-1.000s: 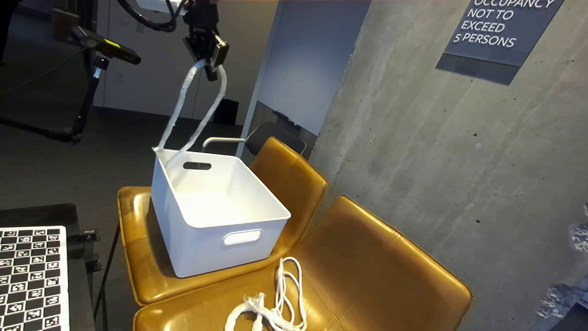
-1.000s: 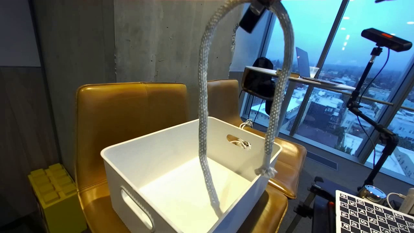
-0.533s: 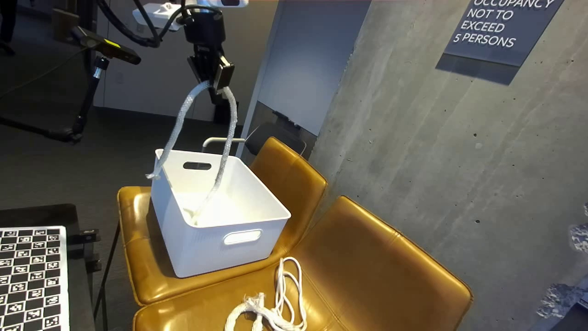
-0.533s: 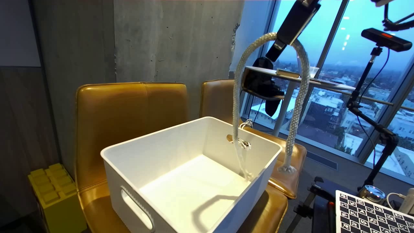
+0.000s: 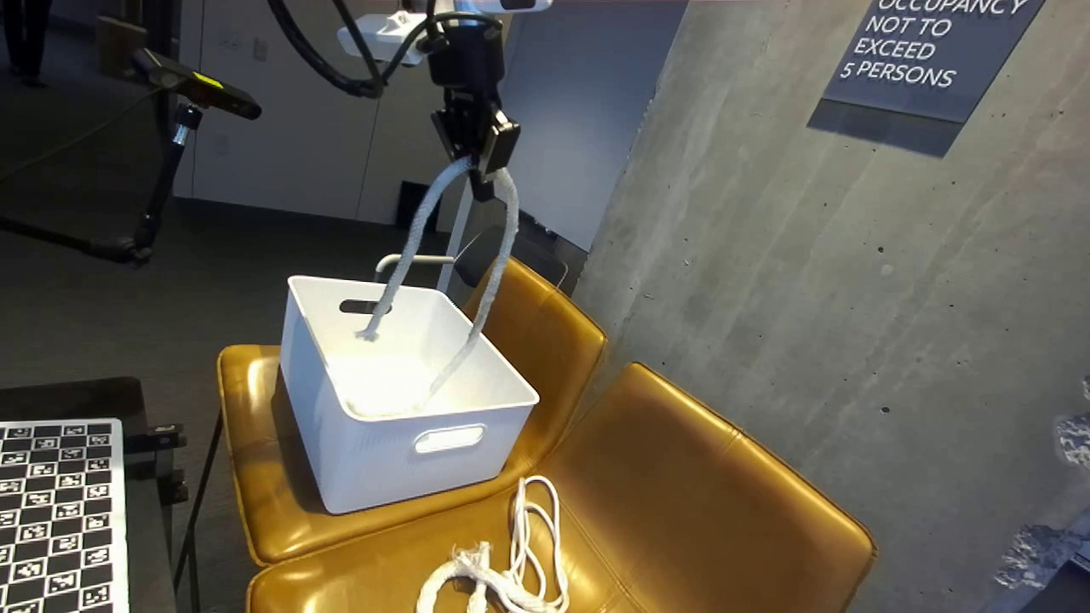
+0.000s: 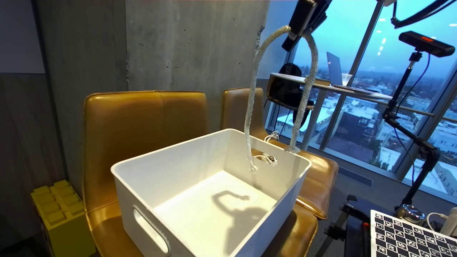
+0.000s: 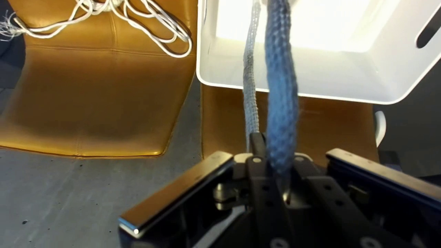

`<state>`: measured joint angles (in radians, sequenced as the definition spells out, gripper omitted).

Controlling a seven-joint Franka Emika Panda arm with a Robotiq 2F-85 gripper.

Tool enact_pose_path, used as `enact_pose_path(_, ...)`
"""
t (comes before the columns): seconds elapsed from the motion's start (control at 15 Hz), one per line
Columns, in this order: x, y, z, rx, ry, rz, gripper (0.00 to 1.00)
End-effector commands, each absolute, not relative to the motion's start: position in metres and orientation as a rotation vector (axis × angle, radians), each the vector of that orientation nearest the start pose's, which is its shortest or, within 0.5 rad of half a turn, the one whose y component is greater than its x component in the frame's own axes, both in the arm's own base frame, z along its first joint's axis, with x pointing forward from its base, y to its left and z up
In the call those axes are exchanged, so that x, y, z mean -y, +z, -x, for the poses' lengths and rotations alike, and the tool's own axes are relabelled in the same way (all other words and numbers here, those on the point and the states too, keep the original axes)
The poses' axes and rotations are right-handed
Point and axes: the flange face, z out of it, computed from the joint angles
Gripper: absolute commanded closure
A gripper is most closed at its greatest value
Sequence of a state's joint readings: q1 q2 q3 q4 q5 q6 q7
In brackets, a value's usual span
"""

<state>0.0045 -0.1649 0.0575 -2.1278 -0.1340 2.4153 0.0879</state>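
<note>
Rope (image 5: 417, 230) hangs just left of the frame's middle in an exterior view. The pincer (image 5: 484, 170) squeezes it at the bend, likely so both ends dangle over the white box (image 5: 383, 464), which a chair (image 5: 255, 464) holds up. One end fades against the white; the wrist view's top edge cuts the rope.

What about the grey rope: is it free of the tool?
No, in an exterior view the tool grips the grey rope, which hangs down on both sides.
</note>
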Motion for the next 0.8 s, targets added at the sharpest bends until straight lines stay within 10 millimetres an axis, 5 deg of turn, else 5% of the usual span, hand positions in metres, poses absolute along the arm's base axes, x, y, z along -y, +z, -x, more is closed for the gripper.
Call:
enact_pose_path(0.0,-0.026,0.521,-0.581,0.057,-0.769,3.126,0.99)
enact_pose_path(0.33,-0.024,0.496,-0.604,0.052,-0.769,3.114,0.99)
enact_pose_path(0.4,-0.025,0.494,-0.603,0.055,-0.765,3.115,0.70)
enact_pose_path(0.73,-0.032,0.488,-0.588,0.085,-0.755,3.119,0.42)
